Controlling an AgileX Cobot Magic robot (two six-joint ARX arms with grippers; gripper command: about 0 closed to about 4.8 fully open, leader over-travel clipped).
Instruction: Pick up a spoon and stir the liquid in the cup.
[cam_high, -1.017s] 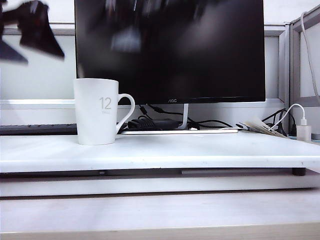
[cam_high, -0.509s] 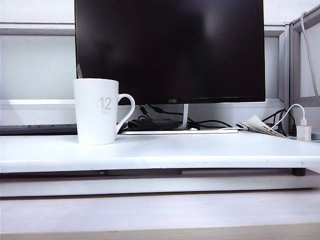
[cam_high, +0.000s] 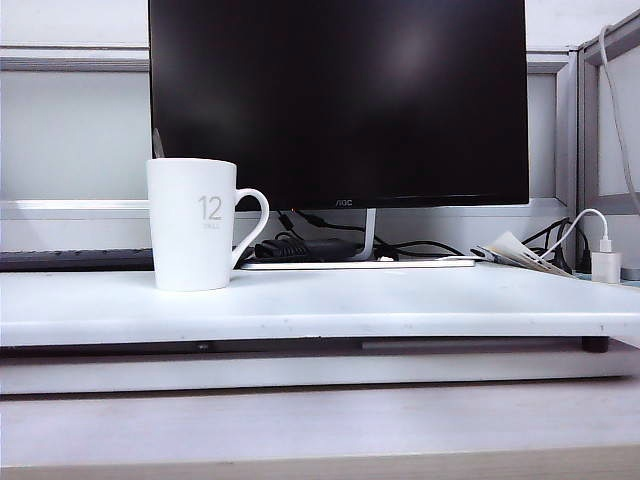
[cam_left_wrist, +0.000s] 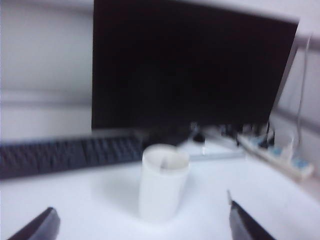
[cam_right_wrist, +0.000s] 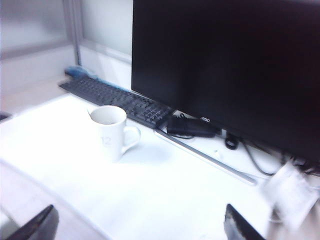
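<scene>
Once your left arm had cleared the exterior view, both grippers, left gripper and right gripper, hung back with jaws released, leaving the spoon resting in the cup.

One cup stands on the one white table, with one spoon handle poking out of it. Behind are one black monitor, one keyboard and one white charger plug. Two grippers show, left and right, each with two dark fingertips spread wide.
</scene>
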